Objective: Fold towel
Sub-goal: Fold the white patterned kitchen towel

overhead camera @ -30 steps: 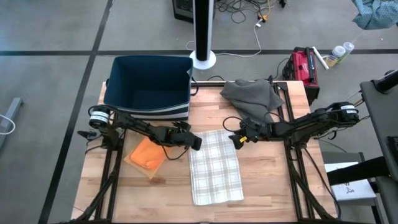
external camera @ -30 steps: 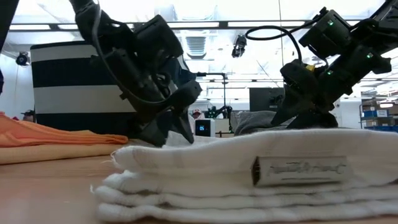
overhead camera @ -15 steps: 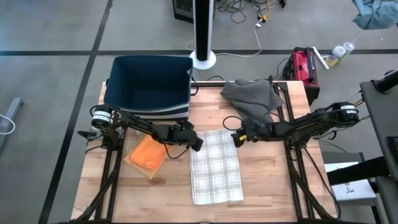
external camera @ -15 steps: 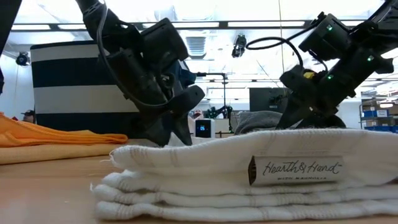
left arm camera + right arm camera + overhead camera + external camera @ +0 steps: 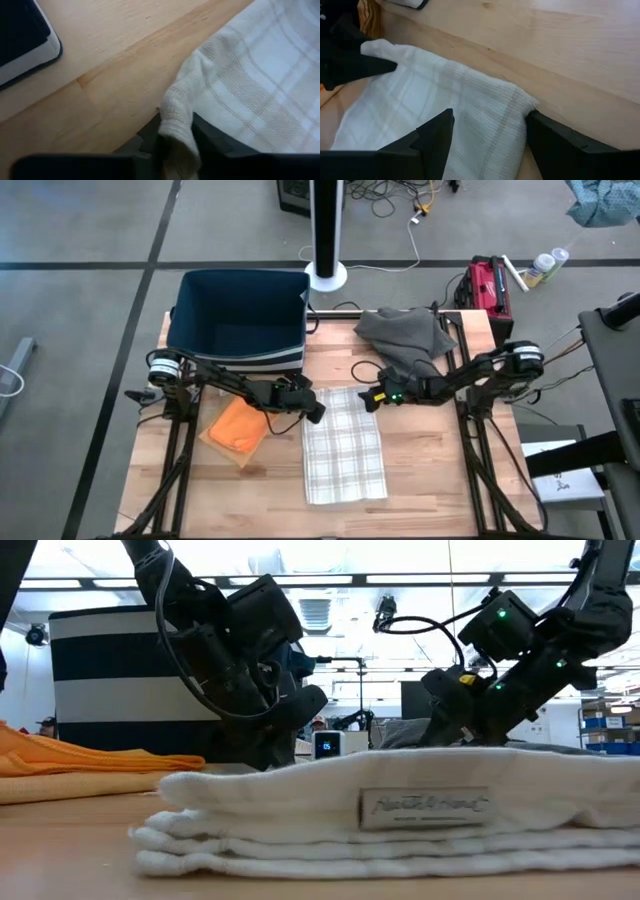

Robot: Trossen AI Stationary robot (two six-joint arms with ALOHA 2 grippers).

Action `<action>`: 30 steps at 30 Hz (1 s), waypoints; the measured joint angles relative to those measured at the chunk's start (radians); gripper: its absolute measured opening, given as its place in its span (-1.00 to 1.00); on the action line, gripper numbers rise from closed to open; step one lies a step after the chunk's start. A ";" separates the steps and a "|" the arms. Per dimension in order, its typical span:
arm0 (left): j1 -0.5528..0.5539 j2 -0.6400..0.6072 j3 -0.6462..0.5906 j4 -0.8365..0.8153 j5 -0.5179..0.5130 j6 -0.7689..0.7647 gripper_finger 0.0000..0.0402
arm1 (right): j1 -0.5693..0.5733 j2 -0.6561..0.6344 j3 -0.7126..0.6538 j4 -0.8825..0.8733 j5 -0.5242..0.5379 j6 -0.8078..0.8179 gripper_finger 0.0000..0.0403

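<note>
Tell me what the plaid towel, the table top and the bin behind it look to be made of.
Plaid towel: woven cloth, likely cotton; ribbed weave and soft folds show in the wrist views.
Table top: light wood, smooth, with visible grain and plank seams.
Bin: apparently fabric-sided, dark with pale stripes; exact material unclear.

The folded towel (image 5: 346,446) lies in the middle of the table (image 5: 430,480), with the left end effector (image 5: 314,409) at its far left corner and the right end effector (image 5: 371,399) at its far right corner, the two facing each other across that edge. To the towel's left sits a smaller folded cloth (image 5: 238,426), and behind that, at the table's far left corner, stands a bin (image 5: 238,320). A crumpled cloth (image 5: 406,336) lies at the far right of the table (just behind the right arm), and a bag (image 5: 488,285) rests on the floor beyond that corner.
</note>
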 joint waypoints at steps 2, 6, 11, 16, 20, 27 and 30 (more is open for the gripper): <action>0.000 0.001 0.000 0.001 -0.006 0.010 -0.79 | -0.002 0.006 0.005 -0.007 -0.003 -0.002 0.11; -0.001 0.001 0.000 0.002 -0.023 0.028 -0.95 | -0.002 -0.016 0.003 -0.023 -0.030 -0.040 -0.10; 0.000 -0.020 -0.004 -0.010 -0.039 0.073 -0.87 | -0.002 -0.065 0.003 -0.041 -0.014 -0.127 -0.52; 0.000 -0.078 -0.006 -0.021 -0.053 0.134 -0.94 | -0.002 -0.119 0.002 -0.034 0.027 -0.206 -0.94; -0.006 -0.117 -0.004 -0.005 -0.059 0.185 -0.96 | -0.001 -0.167 0.010 -0.026 0.035 -0.265 -0.93; -0.058 -0.204 -0.003 -0.030 -0.064 0.237 -0.95 | 0.043 -0.323 0.017 -0.089 0.043 -0.387 -0.97; -0.098 -0.265 -0.003 -0.118 -0.073 0.212 -0.96 | 0.099 -0.428 0.014 -0.228 0.092 -0.446 -0.99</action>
